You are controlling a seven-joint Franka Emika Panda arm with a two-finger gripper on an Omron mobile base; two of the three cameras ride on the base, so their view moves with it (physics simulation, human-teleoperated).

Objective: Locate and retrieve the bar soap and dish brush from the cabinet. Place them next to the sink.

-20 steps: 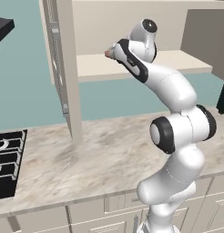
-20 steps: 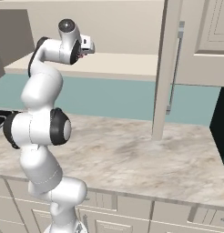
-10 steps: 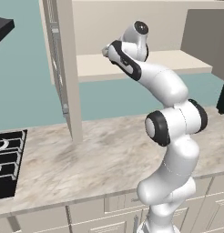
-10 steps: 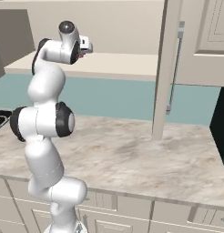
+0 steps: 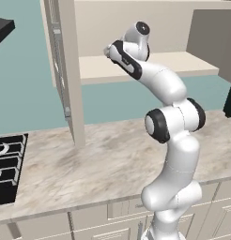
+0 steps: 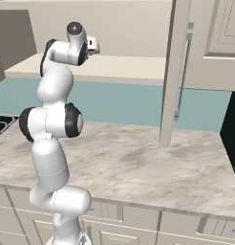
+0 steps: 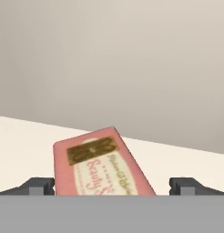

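Across the left base view, black stovetop [image 5: 5,164] at the far left edge, then the open panelled door [image 5: 65,70] of the cabinet [image 5: 150,28], then marbled counter [image 5: 89,173] below. Arm rises at right, reaching up to the pale shelf [image 5: 94,68] — gripper [image 5: 108,49] at the shelf's back edge.

Hand view: left fingertip [image 7: 38,185], bar soap [image 7: 102,166], right fingertip [image 7: 186,185]. Jaws spread wide, soap lying flat on the shelf between them — pink wrapper, gold emblem, cream label. Contact with either finger: cannot tell.
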